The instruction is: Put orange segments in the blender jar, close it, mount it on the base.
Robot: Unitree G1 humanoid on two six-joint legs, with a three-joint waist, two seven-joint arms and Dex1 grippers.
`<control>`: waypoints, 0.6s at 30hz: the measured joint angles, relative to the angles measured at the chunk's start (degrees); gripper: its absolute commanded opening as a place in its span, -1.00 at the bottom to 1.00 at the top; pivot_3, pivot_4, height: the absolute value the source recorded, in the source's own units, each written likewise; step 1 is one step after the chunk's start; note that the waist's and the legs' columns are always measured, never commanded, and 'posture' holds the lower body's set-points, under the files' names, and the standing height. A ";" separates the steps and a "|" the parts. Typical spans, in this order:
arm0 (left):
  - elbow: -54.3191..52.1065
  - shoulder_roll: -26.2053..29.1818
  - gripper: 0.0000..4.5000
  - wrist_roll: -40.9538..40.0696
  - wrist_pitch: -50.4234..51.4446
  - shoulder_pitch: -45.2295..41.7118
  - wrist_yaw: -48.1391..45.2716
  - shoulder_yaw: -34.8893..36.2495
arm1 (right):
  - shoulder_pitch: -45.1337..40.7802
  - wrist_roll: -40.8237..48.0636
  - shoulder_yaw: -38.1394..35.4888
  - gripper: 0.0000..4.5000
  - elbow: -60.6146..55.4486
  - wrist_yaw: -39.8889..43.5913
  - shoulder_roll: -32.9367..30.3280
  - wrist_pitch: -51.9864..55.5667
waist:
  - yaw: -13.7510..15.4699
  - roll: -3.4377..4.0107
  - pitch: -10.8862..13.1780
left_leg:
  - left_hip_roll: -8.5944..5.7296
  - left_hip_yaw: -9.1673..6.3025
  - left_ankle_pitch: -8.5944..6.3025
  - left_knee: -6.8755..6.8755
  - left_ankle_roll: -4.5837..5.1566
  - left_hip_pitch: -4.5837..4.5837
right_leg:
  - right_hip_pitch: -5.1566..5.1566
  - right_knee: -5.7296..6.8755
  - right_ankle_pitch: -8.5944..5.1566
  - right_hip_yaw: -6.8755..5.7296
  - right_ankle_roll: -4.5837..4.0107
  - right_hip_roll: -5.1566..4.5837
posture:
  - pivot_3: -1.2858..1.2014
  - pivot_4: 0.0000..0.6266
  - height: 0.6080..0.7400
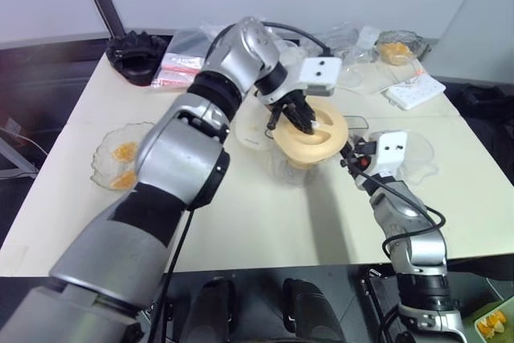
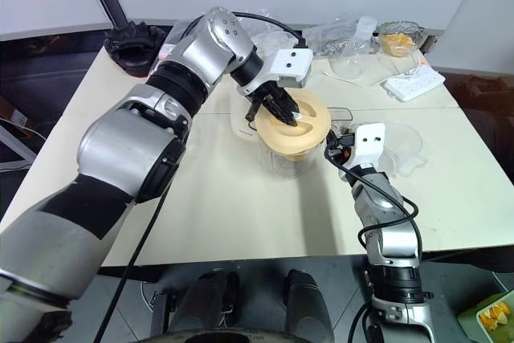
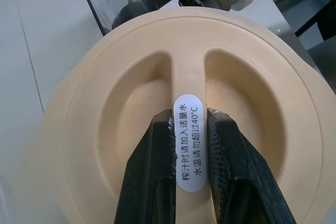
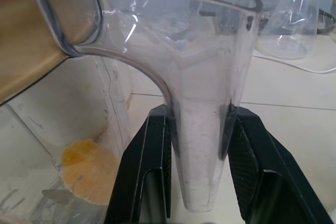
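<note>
The blender jar is standing near the middle of the cream table, and every position below is referenced to it. A flat, round, pale-orange lid is sitting across the jar's mouth; its matte plastic surface has two recessed wells divided by a raised central rib carrying a white oval label. The left gripper is reaching down onto the lid from above, its ribbed black fingers pressed against both sides of that rib and pinching it.

The jar's clear, smooth handle is projecting from the jar's right side. The right gripper is approaching level from the front-right, its fingers lying against both flanks of the handle and clamping it. Orange segments are resting at the jar's bottom, visible through the wall.

The cream-white base is standing just behind and left of the jar, partly covered by the left arm. A glass dish holding more fruit is lying well to the jar's left near the table edge. A white power strip is lying behind and to the right. Bare tabletop is remaining open in front of the jar up to the near edge.
</note>
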 measured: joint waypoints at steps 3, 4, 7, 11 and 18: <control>-0.28 -0.14 -0.89 -0.20 1.20 0.53 0.94 0.36 | 0.00 -0.34 -0.01 -0.60 -0.06 -0.14 0.05 0.45 | 0.02 0.04 -0.08 | 0.02 -0.02 0.00 0.00 0.00 0.10 | 0.09 0.00 0.00 0.00 -0.01 0.02 | 0.03 -0.52 1.00; -0.51 -0.30 -0.89 -0.45 1.79 1.01 1.49 0.86 | 0.01 -0.45 -0.06 -0.60 -0.06 -0.24 0.06 0.67 | 0.02 0.10 -0.15 | 0.03 -0.03 0.00 0.00 0.00 0.14 | 0.13 0.00 0.00 0.00 -0.01 0.02 | 0.03 -0.52 1.00; -0.99 -0.81 -0.89 -1.71 3.40 2.41 3.37 2.58 | 0.04 -0.91 -0.24 -0.60 -0.05 -0.50 0.09 1.09 | 0.26 0.20 -0.25 | 0.04 -0.04 0.00 0.00 0.00 0.17 | 0.17 0.00 -0.01 0.00 -0.01 0.02 | 0.03 -0.52 1.00; -1.90 -1.42 -0.89 -2.96 4.13 4.94 7.96 4.16 | -0.42 -1.19 -0.82 -0.60 1.53 -0.71 0.08 1.47 | 0.38 0.21 -0.38 | 0.10 -0.05 -0.01 -0.01 -0.01 0.44 | 0.51 -0.10 -0.01 0.00 -0.01 -0.01 | 0.03 -0.52 1.00; -3.37 -1.92 -0.89 -4.04 6.41 7.03 12.29 4.47 | -1.99 -1.26 -1.28 -0.60 4.78 -0.36 0.06 1.43 | 0.33 0.25 -0.62 | 0.11 -0.08 -0.03 -0.01 -0.06 0.94 | 1.08 -0.27 -0.03 -0.02 0.01 -0.12 | 0.03 -0.52 1.00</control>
